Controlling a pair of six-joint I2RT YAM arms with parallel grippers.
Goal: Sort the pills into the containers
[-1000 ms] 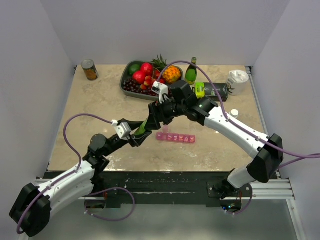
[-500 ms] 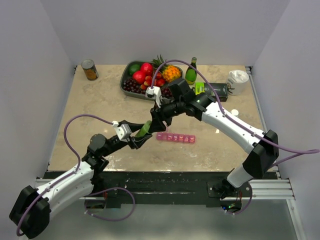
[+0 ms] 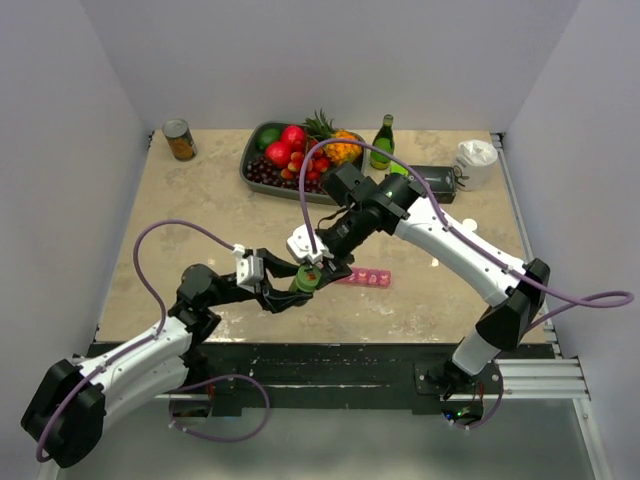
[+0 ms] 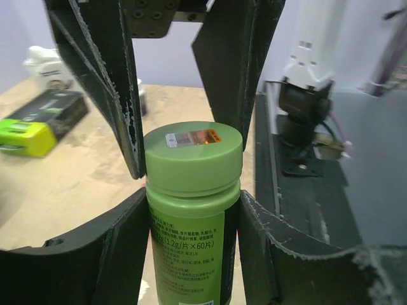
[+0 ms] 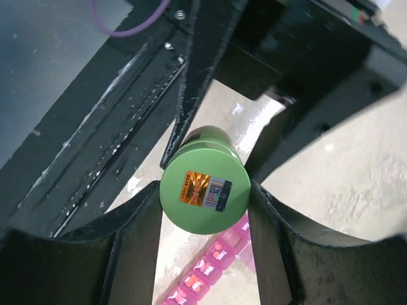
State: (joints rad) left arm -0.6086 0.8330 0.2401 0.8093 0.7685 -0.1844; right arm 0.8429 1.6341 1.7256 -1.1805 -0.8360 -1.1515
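A green pill bottle [image 3: 306, 279] stands upright between both grippers, above the table. My left gripper [image 3: 292, 288] is shut on its labelled body [image 4: 191, 248], one finger on each side. My right gripper [image 3: 318, 264] comes from above and is shut on its green cap [image 5: 203, 189], which carries an orange and white sticker. The cap also shows in the left wrist view [image 4: 194, 155]. The pink pill organizer [image 3: 368, 277] lies on the table just right of the bottle, its left end hidden behind my right gripper. Its pink compartments show under the cap in the right wrist view [image 5: 206, 279].
A tray of fruit [image 3: 250, 172] stands at the back, with a tin can [image 3: 180, 140] at the back left. A green glass bottle [image 3: 382, 142], a black box [image 3: 437, 183] and a white container [image 3: 475, 160] stand at the back right. A small white cap [image 3: 469, 226] lies at the right.
My right gripper moved toward the front onto the bottle's cap. My left gripper brought the bottle from tilted to upright and a little to the right.
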